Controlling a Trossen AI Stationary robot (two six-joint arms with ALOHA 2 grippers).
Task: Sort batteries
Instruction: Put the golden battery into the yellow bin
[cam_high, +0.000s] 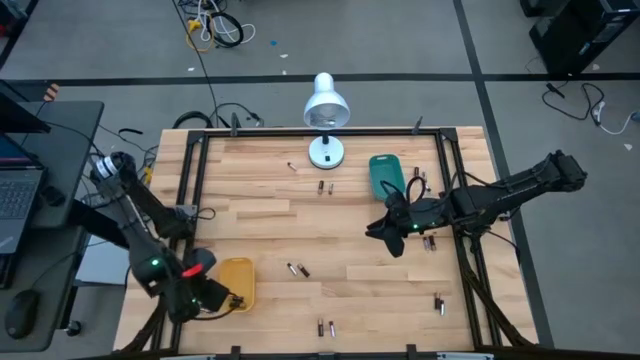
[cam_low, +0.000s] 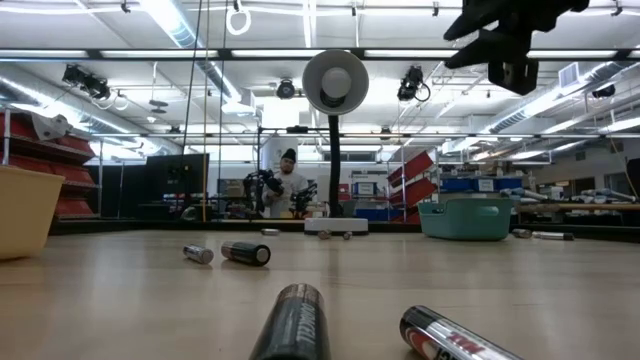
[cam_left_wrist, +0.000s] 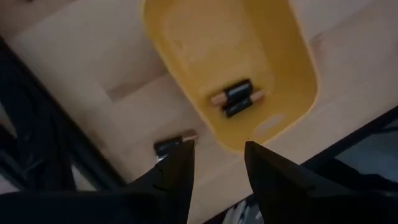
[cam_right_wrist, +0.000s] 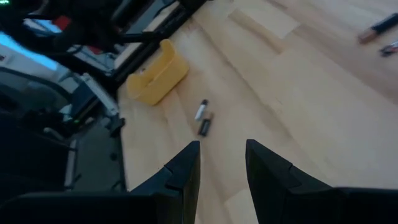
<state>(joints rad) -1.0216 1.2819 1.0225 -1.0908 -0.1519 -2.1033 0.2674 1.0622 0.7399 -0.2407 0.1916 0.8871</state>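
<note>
At the lower left of the high view, the left gripper (cam_high: 228, 299) hangs over the near rim of the shallow yellow plastic tray (cam_high: 240, 270), jaws parted and empty. Two small dark cylindrical batteries (cam_left_wrist: 235, 98) lie side by side inside that tray; a third battery (cam_left_wrist: 174, 142) lies on the pale wooden table (cam_high: 330, 235) just outside it. Right of centre, the right gripper (cam_high: 380, 228) hovers beside the teal plastic tray (cam_high: 386, 173), fingers apart, nothing between them. Other cells lie scattered across the table.
</note>
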